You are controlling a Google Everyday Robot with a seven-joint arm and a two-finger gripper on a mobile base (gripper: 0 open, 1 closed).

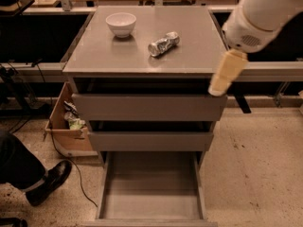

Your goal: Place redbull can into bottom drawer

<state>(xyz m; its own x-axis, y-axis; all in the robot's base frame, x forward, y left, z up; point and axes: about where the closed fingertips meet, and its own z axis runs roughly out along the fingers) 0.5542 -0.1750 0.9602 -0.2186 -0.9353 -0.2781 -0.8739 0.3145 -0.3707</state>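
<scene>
end effector [223, 79] hangs near one redbull can [164, 43], one bowl [120, 22], three drawers [150, 141].

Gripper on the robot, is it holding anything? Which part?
Nothing is held. The gripper hangs by the cabinet top's right front corner, apart from the redbull can lying on its side there.

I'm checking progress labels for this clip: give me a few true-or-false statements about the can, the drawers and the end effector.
The redbull can lies on its side on the cabinet top. True.
The bottom drawer is shut. False: it is pulled open, and the can is not in it.
The end effector hangs by the cabinet's front right corner, apart from the can. True.
The white bowl sits in the bottom drawer. False: it stands on the cabinet top.
</scene>
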